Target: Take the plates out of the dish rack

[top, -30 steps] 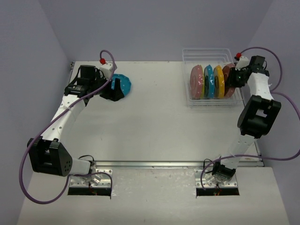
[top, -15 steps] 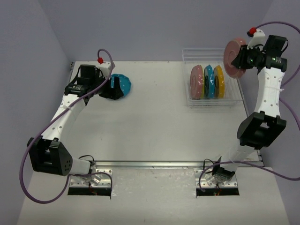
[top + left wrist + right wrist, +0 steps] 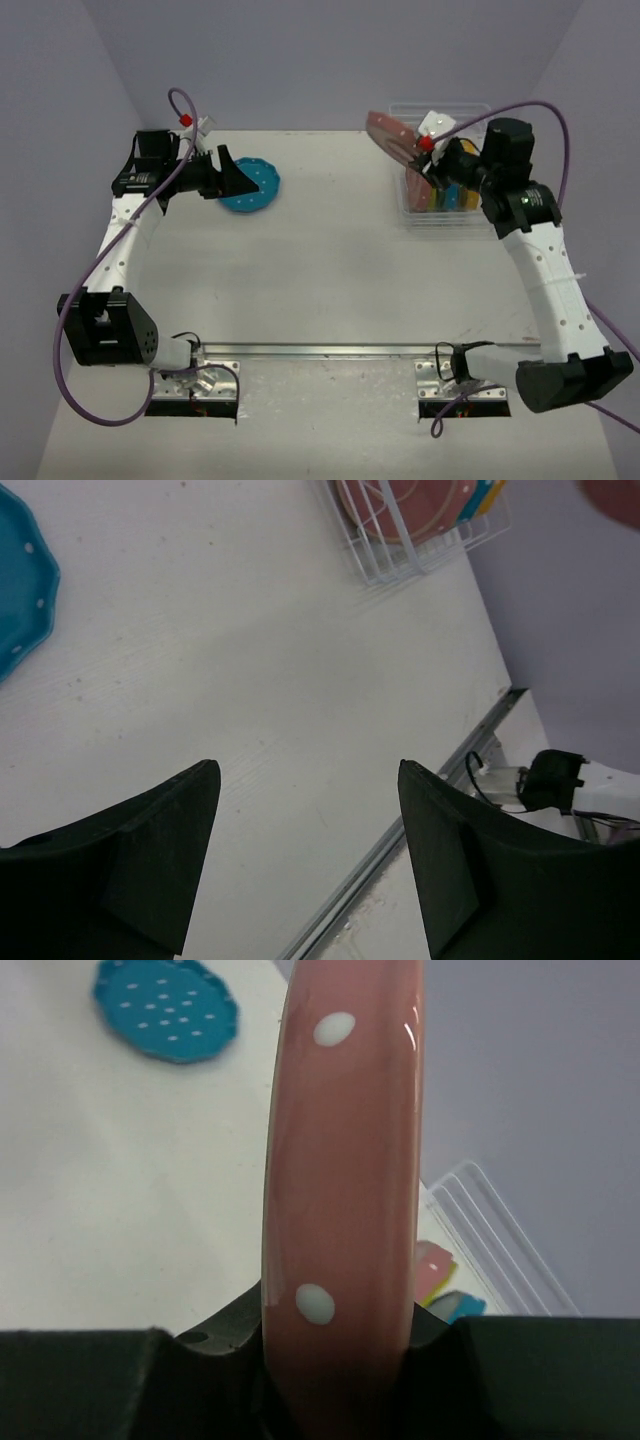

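My right gripper (image 3: 418, 158) is shut on the rim of a pink dotted plate (image 3: 388, 138), held edge-up in the air above the left end of the clear dish rack (image 3: 470, 112). In the right wrist view the pink plate (image 3: 340, 1160) stands between the jaws of the right gripper (image 3: 340, 1360). Pink, blue and yellow plates (image 3: 440, 195) stay upright in the rack, partly hidden by the arm. A blue plate (image 3: 252, 186) lies flat at the table's back left. My left gripper (image 3: 222, 175) hangs open above it, holding nothing.
The left wrist view looks between the open left gripper (image 3: 305, 770) at the bare table, with the blue plate (image 3: 20, 580) at the left edge and the rack (image 3: 420, 550) at the top. A metal rail (image 3: 330, 350) runs along the near edge.
My right gripper lifted the pink plate out of the rack and swung it left over the rack's left end. My left gripper rose a little above the blue plate.
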